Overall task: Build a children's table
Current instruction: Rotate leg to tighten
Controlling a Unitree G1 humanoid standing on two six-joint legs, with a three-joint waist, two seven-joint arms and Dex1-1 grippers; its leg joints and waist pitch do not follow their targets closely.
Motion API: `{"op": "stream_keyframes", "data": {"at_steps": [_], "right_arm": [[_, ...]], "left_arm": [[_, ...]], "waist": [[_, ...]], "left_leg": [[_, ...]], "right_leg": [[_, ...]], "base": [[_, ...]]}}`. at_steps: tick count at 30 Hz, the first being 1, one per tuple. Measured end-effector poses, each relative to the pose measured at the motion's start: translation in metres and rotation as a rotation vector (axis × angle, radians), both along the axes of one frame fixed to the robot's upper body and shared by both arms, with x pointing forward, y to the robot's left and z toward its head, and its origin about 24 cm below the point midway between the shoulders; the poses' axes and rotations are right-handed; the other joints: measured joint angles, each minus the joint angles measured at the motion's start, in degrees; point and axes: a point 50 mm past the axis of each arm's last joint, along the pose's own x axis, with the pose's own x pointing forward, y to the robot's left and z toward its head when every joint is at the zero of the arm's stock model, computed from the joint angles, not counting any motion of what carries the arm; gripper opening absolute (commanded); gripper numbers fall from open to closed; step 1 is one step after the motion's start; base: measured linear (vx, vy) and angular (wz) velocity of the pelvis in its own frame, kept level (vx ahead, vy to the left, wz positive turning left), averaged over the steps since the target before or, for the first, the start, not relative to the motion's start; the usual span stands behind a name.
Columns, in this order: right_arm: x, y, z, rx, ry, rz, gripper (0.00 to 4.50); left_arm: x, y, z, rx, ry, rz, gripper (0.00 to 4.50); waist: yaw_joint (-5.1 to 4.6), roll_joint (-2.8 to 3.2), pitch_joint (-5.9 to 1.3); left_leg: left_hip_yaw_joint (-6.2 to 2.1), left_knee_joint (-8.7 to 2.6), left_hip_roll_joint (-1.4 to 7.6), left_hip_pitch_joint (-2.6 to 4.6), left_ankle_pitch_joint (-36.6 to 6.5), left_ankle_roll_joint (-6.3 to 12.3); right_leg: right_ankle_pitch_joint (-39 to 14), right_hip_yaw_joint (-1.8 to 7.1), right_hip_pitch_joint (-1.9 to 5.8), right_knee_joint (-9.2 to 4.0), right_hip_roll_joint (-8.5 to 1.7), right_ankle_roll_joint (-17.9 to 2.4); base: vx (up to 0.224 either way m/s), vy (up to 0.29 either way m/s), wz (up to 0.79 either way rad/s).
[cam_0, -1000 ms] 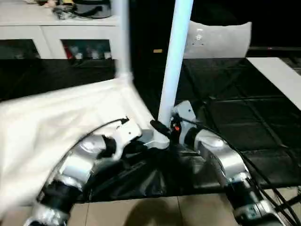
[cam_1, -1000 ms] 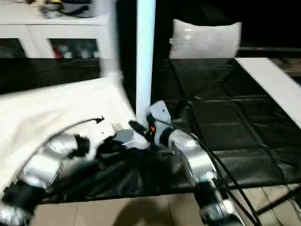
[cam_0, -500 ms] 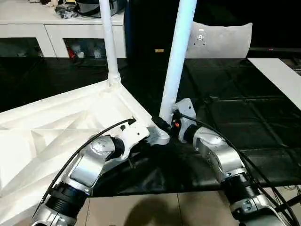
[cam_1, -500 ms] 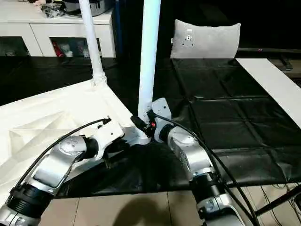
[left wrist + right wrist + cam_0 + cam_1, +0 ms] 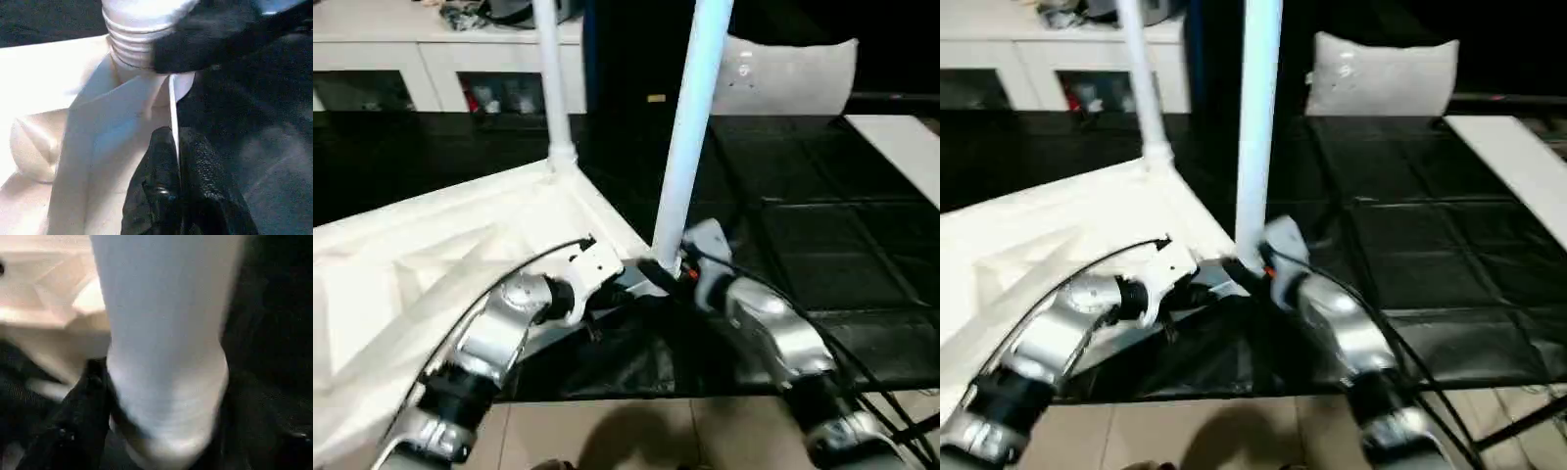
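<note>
White plastic fills my work: the upturned tabletop (image 5: 431, 264) lies on the black-covered table (image 5: 822, 245), two legs standing from its corners. My left tool (image 5: 177, 161) is pinched tight on the thin rim wall at the near corner. My right tool (image 5: 161, 396) straddles the near leg (image 5: 690, 147) at its flared base, one finger (image 5: 83, 416) touching it; whether it grips, I cannot tell. Both forearms angle inward toward that corner.
</note>
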Motion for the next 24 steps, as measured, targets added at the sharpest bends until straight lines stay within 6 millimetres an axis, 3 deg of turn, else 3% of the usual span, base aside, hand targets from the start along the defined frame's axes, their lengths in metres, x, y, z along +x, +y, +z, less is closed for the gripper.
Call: {"op": "stream_keyframes", "data": {"at_steps": [7, 10, 19, 24], "right_arm": [[-0.009, -0.05, 0.005, -0.056, -0.028, 0.007, 4.26], [-0.011, -0.058, 0.01, -0.056, -0.041, 0.049, 4.45], [-0.017, -0.057, 0.028, -0.073, -0.029, 0.33, 4.45], [-0.024, -0.046, 0.025, -0.07, 0.031, 0.482, 4.45]], "left_arm": [[0.008, 0.011, 0.004, 0.041, -0.02, -0.097, 0.0], [0.008, 0.016, 0.004, 0.053, -0.018, -0.157, 0.0], [0.003, 0.017, 0.009, 0.118, -0.023, -0.445, 0.0], [0.003, 0.013, 0.01, 0.14, -0.025, -0.53, 0.0]], "waist": [[0.68, 0.11, -0.02], [0.66, 0.26, -0.12], [3.07, 0.39, -0.19], [3.39, 0.39, -0.2]], "left_leg": [[0.04, 0.1, 0.23, 0.06, 0.0, 0.0], [0.04, 0.12, 0.35, 0.09, 0.0, -0.01], [0.17, 0.58, 0.62, 0.03, -0.1, 0.05], [0.18, 0.74, 0.66, 0.09, 0.0, 0.03]], "right_leg": [[1.5, -0.1, -0.01, 0.05, 0.08, 0.2], [1.7, -0.21, -0.03, 0.22, 0.12, 0.1], [1.2, -0.37, -0.03, 0.92, 0.11, 0.1], [1.2, -0.38, 0.03, 1.04, 0.09, 0.1]], "base": [[0.0, 0.0, 0.0], [0.0, 0.0, 0.0], [0.0, 0.0, 0.0], [0.0, 0.0, 0.0]]}}
